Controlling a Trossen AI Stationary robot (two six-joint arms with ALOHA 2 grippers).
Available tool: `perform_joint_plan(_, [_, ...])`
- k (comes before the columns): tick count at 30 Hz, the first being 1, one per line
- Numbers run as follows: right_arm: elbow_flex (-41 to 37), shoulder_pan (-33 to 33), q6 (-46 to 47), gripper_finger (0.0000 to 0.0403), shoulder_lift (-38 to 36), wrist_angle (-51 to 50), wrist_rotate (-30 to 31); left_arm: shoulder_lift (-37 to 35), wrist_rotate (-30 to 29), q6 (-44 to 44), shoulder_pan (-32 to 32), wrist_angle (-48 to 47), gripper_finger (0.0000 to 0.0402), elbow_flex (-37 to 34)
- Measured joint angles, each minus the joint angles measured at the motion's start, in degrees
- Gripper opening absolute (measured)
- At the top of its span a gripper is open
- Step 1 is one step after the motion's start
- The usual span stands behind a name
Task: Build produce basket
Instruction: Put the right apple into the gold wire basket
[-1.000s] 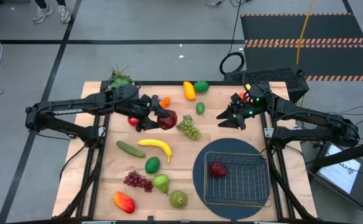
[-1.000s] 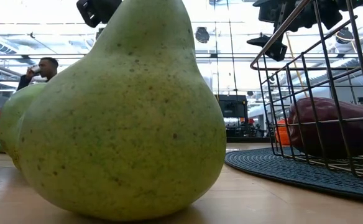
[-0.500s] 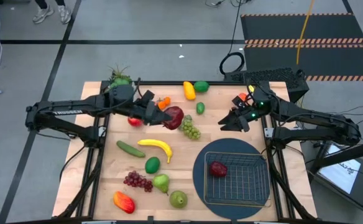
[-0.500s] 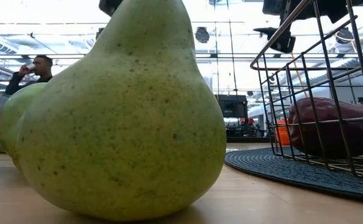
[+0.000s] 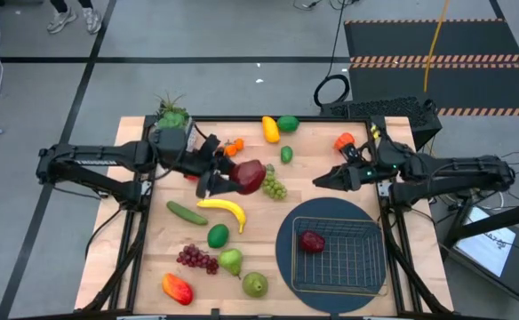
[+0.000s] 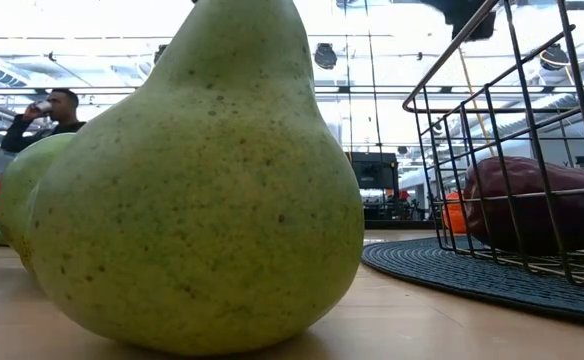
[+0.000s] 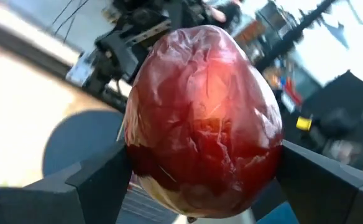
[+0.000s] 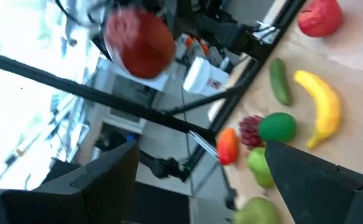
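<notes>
wooden table (image 5: pixel 331 191), scattered produce (image 5: pixel 221 210), round mat (image 5: pixel 285 249)

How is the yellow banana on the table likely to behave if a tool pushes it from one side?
The banana is long and curved, so it would probably pivot rather than roll. Lying flat on the wooden table, it looks unlikely to tip. Its smooth skin may slip.

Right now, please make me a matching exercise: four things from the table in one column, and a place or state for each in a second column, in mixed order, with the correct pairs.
Things:
1. dark red apple
2. red apple
3. banana
4. right gripper

Places or states:
A. lies inside the basket
B. empty, beside the round mat, near the table's right edge
C. held off the table by the left gripper
D. lies on the wood between the cucumber and the green grapes

Pairs: 1-C, 2-A, 3-D, 4-B
</notes>
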Motion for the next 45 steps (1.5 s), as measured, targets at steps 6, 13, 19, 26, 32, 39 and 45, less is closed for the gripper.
perform_joint_plan(6, [2.82,9.72,1.84,0.0341,1.2,-0.11,13.5,0.0,-0.67,21.29,-2.49,0.17,0.0358,0.0])
perform_joint_plan(13, [4.14,17.53,2.7,0.0341,3.59,-0.05,23.23,0.02,-3.95,39.71,-4.74,0.26,0.0358,0.0])
perform_joint_plan(19, [4.14,20.36,5.27,0.0341,6.2,-0.03,27.51,0.02,-7.55,45.59,-5.97,0.28,0.0358,0.0])
perform_joint_plan(26, [4.14,21.89,6.85,0.0341,8.83,1.97,28.73,0.02,-8.15,41.79,-7.06,0.28,0.0358,0.0])
perform_joint_plan(32, [4.14,22.3,6.74,0.0341,10.45,4.67,29.94,0.02,-8.37,34.16,-9.13,0.32,0.0358,0.0])
perform_joint_plan(39, [4.14,22.3,5.43,0.0341,10.99,4.6,29.99,0.02,-13.1,21.86,-12.88,0.32,0.0358,0.0])
perform_joint_plan(45, [4.12,22.3,3.22,0.0341,10.45,4.36,29.73,0.27,-18.02,18.0,-16.19,1.69,0.0358,0.0])
